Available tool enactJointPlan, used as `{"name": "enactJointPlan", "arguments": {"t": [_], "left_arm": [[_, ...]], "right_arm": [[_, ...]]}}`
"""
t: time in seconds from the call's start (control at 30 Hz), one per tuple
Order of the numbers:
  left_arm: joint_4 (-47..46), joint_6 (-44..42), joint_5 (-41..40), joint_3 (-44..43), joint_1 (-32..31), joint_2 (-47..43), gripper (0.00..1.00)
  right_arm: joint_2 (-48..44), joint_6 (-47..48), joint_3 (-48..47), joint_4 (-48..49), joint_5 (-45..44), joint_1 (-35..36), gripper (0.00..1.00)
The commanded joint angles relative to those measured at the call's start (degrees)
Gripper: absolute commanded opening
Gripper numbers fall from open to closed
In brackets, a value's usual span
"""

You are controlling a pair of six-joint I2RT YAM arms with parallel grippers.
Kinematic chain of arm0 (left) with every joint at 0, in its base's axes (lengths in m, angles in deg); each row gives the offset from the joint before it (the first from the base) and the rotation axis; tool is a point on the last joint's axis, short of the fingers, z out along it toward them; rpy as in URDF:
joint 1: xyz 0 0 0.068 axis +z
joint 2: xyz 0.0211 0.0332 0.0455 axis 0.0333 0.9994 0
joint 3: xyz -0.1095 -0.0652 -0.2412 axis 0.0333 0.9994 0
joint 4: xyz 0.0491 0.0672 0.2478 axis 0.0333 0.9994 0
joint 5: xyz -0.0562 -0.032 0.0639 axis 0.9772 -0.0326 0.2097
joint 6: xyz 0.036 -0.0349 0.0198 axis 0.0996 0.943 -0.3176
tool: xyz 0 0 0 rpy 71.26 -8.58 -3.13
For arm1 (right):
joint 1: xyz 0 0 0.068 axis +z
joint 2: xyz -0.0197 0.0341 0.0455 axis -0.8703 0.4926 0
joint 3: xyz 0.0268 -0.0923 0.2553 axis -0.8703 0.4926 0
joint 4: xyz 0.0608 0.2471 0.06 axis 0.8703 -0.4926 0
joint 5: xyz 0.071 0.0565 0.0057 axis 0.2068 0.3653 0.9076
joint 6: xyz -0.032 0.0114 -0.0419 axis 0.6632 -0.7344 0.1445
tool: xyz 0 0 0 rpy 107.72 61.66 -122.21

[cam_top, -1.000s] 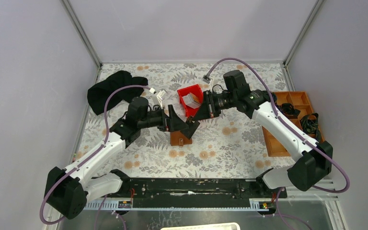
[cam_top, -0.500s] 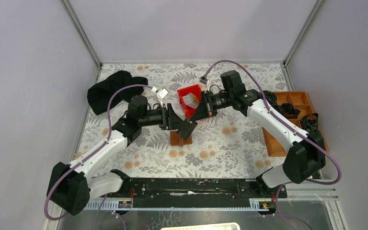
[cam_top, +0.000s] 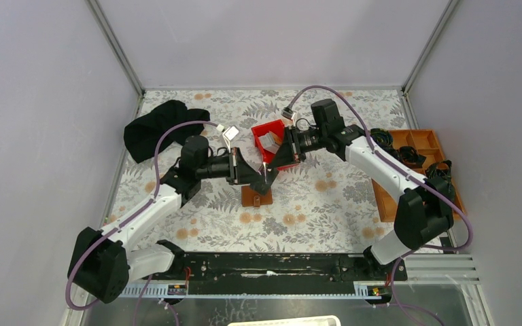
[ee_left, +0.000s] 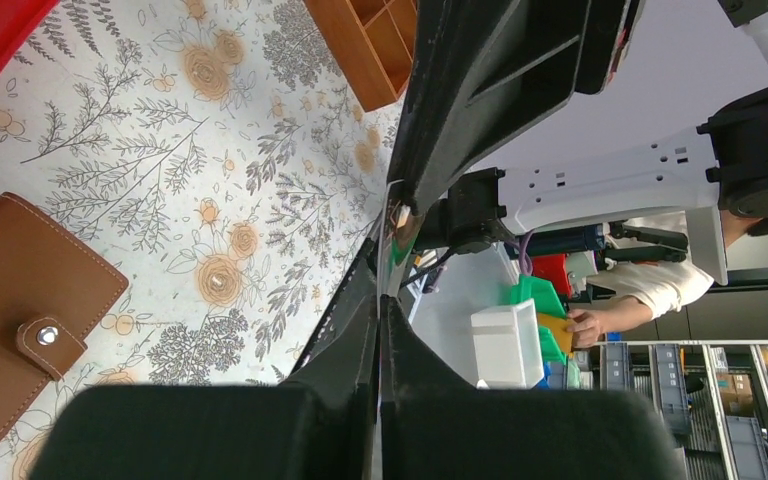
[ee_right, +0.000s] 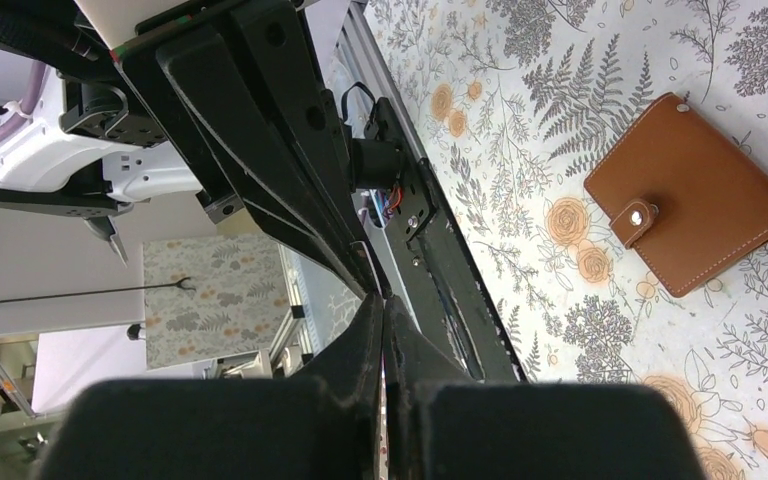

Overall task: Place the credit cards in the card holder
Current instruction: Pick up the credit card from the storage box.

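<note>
We see the left tool [ee_left: 379, 312] and the right tool [ee_right: 381, 308] meet tip to tip, each with its fingers pressed together on one thin credit card [cam_top: 265, 165] (edge-on, barely visible). Below them the brown card holder [cam_top: 256, 196] lies clasped shut on the floral surface [cam_top: 326, 210], just near of the red bin [cam_top: 274, 125].

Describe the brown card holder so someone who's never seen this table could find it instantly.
On the floral table, look just on the near side of the red bin. The card holder lies flat there: small, square, brown stitched leather, shut by a snap tab, unlike the open plastic bin.
</note>
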Motion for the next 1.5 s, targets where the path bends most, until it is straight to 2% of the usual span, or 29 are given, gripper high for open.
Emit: {"name": "enactJointPlan", "arguments": {"t": [0.0,0.1,0.17,0.33,0.5,0.97,1.17,1.47], "left_arm": [[-1.5,-0.5,0.7,1.0,0.7,0.8,0.0],[-0.1,-1.2,-1.0,1.1,1.1,1.0,0.0],[1.2,-1.5,-3.4,1.2,1.6,0.7,0.0],[1.7,-0.5,-9.9,2.3,2.1,0.3,0.0],[-0.8,3.3,-15.5,4.3,2.2,-0.1,0.0],[-22.3,19.1,-14.6,10.1,2.4,3.0,0.0],[-25.4,21.4,-14.3,11.0,2.4,4.6,0.0],[-29.2,23.7,-14.8,13.2,2.4,5.8,0.0]], "right_arm": [[0.0,-2.9,-0.8,4.2,2.1,-0.8,0.04],[0.2,-2.5,-1.7,3.5,0.1,-1.1,0.28],[0.1,-1.3,-2.5,1.8,-2.1,-1.1,0.4],[-0.6,0.9,-2.4,-0.5,-8.6,-1.2,0.51],[-2.4,-0.7,1.2,2.0,-12.8,-1.2,0.52],[-5.8,-10.0,16.2,20.4,-16.3,1.3,0.49],[-5.4,-15.3,19.6,29.0,-15.2,1.7,0.48],[-3.8,-19.1,21.1,34.3,-13.1,1.8,0.47]]}}
